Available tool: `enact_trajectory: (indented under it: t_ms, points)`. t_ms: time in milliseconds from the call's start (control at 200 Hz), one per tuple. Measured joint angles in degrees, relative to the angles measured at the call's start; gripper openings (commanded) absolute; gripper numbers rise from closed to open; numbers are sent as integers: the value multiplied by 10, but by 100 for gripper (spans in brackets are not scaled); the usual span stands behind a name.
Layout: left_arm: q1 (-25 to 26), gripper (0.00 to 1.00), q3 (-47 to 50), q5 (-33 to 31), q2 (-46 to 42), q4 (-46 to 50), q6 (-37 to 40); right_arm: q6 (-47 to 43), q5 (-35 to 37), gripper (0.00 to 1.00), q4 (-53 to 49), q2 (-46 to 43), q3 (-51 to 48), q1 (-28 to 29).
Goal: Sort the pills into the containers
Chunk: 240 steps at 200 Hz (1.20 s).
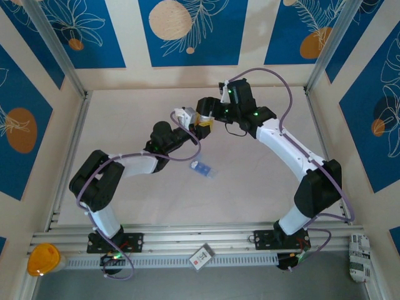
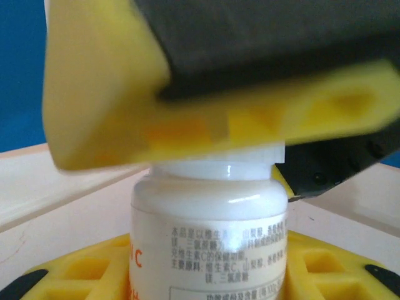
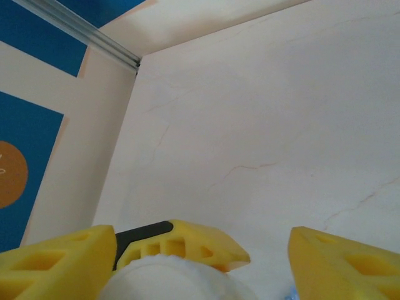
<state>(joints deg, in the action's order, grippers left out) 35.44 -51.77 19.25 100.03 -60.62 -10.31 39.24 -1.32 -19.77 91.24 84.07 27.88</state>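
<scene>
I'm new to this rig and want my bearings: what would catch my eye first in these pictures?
The two hands meet above the middle of the table. The left hand grips a white bottle with a printed label, and the right hand sits at its cap with yellow fingers spread. Just in front of them, a small blue pill box lies on the table.

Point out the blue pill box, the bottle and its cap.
blue pill box (image 1: 204, 169), top external view, middle of the strip.
bottle (image 2: 209, 215), left wrist view, white shoulder above the label.
cap (image 3: 175, 281), right wrist view, its white top.
</scene>
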Motion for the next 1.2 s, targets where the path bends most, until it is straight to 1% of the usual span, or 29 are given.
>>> enact_trajectory:
  t_ms: [155,340,465,605,710,870,970,1200]
  points:
    - [-3,0,4,4,7,-17,-2,7,-19,88,-3,-10,2,-23]
    - [-20,0,14,35,13,-34,-19,-1,-66,87,20,-59,-25,-56]
    - [-44,0,14,81,15,-51,-52,-30,-114,86,54,-78,-46,-82]
    - [-70,0,10,151,29,-90,-114,-87,-170,86,85,-79,-67,-99]
    - [-81,0,-1,197,41,-113,-158,-121,-212,86,97,-74,-72,-100]
    - [-82,0,-9,240,45,-131,-198,-148,-258,85,112,-62,-69,-95]
    - [-82,0,-12,253,45,-140,-213,-162,-268,83,111,-45,-57,-86]
    - [-82,0,-14,264,45,-146,-228,-178,-277,75,106,-24,-44,-68]
